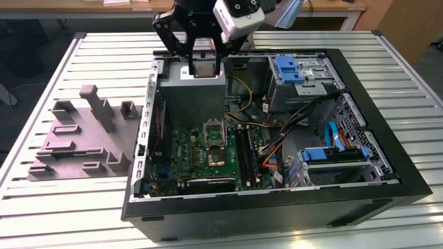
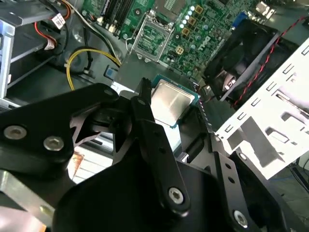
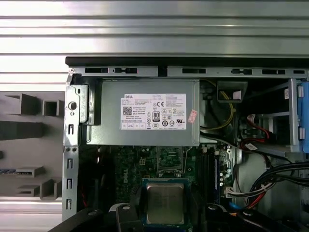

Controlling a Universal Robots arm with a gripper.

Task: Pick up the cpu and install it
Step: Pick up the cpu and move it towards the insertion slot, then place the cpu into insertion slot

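**CPU pinched in the gripper above the open case**

Exterior view: a slatted metal table (image 1: 90,218) carries an open black case (image 1: 277,212) lying on its side. At 9 o'clock from the case, on the exterior view's left, a grey tray (image 1: 76,140) with upright posts rests on the slats. Beyond the table, at 12 o'clock, a wooden desk (image 1: 325,6) stands in a dim room. The gripper (image 1: 203,68) hangs over the case's 11 o'clock corner. Its 2 black fingers are drawn in narrow on the cpu (image 1: 203,71), which is clear of every surface, above the grey power supply (image 1: 190,101). The socket (image 1: 215,132) on the green board (image 1: 201,158) lies at 6 o'clock from the cpu, well apart. Inside the case, 1 blue bracket (image 1: 287,70) sits at 1 o'clock and another (image 1: 332,154) at 4 o'clock.

Second wrist view: the cpu (image 2: 171,102) shows its pale metal top, tilted, and is clamped at opposite edges by the fingers (image 2: 145,121). Past it lie the board (image 2: 203,29) and the metal-framed socket (image 2: 154,38). A black fan (image 2: 246,53) and a yellow cable (image 2: 79,58) flank them.

First wrist view: the cpu (image 3: 165,203) is held level between the gripper's black parts, in front of the board. The socket (image 3: 171,157) is just beyond it, then the power supply (image 3: 145,111) with a white label. Past the case rim (image 3: 193,62) run the table's bright slats (image 3: 154,29), and the tray (image 3: 29,145) sits beside the case.
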